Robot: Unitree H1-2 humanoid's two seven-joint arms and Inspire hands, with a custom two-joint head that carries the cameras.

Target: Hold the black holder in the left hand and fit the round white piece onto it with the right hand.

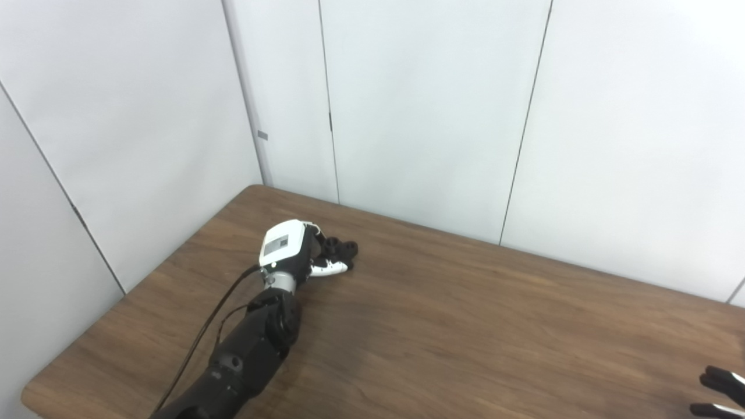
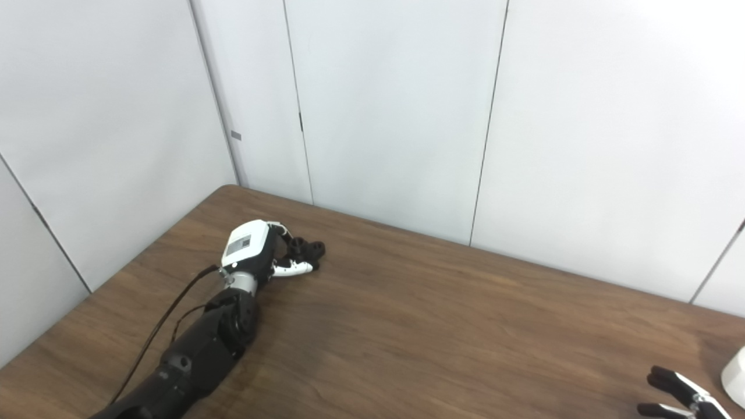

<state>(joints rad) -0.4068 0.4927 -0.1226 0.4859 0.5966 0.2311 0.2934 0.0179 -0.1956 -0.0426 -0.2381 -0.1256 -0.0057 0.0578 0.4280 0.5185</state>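
Note:
The black holder, a small dark piece with round sockets, lies on the brown table at the far left. My left hand rests on the table right at it. Its thumb lies along the holder's near side, and a finger curls toward its far side. The round white piece shows only as a sliver at the right edge of the right eye view. My right hand is just left of it, mostly cut off at the bottom right corner, with its fingers apart and holding nothing.
White wall panels stand close behind the table's far edge and along its left side. A black cable runs along my left forearm.

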